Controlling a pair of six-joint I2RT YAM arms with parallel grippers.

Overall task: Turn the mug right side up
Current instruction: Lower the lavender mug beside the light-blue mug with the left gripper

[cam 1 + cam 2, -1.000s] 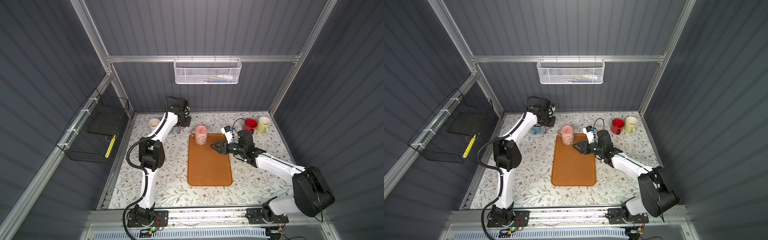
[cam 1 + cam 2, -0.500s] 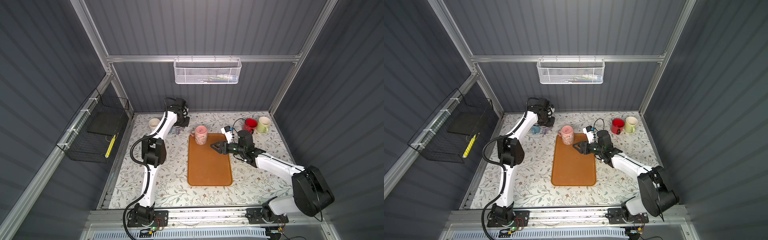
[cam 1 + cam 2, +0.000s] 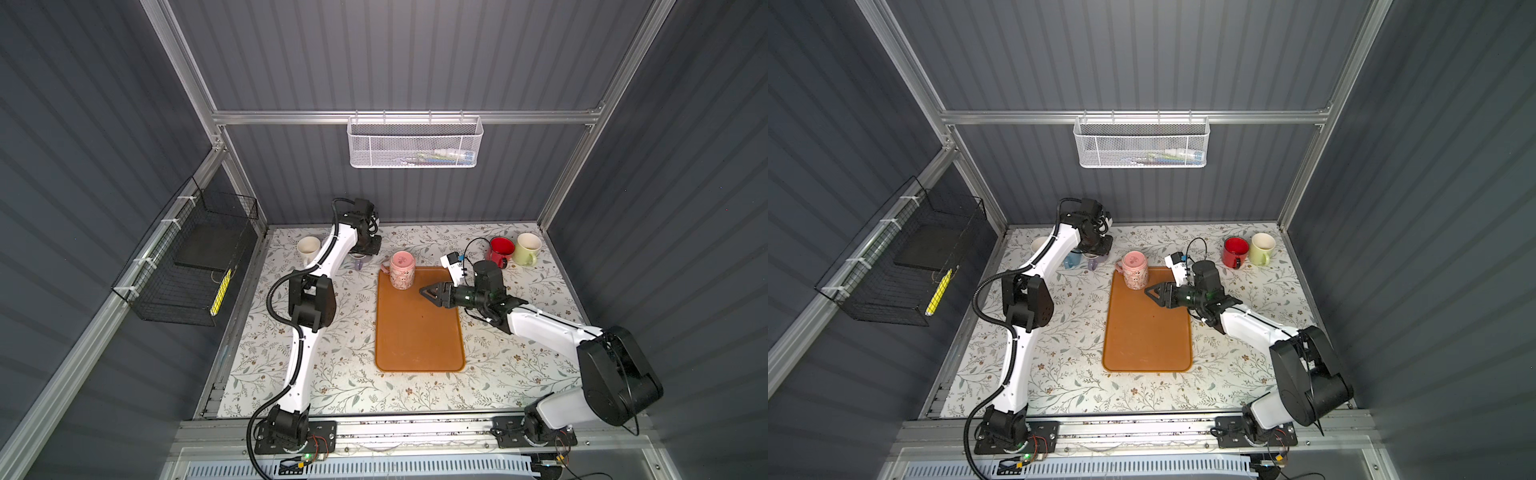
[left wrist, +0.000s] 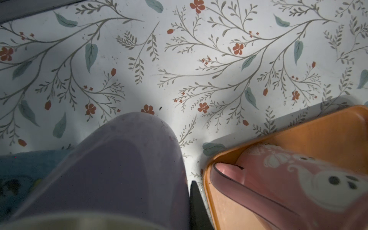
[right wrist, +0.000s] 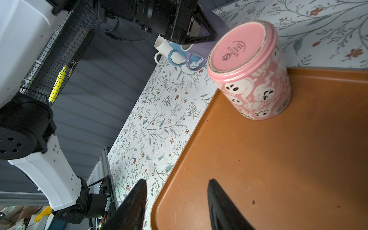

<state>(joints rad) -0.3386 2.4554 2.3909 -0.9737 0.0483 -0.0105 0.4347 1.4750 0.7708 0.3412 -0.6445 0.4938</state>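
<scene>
Right pincer (image 5: 177, 181) stands half open, empty, apart from pink mug (image 5: 251, 79).

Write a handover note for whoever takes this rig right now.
Left tool: shut, at the purple mug beside the tray. Whether it actually grips the mug is unclear.
Right tool: open and empty, over the tray, pointed at the pink mug, not touching it.
Pink mug: upside down, base up, on the tray corner nearest the left tool, handle toward the left arm's side.
Done: mug not yet grasped or turned.
Left: grasp the pink mug, flip it, set it down upright.
</scene>
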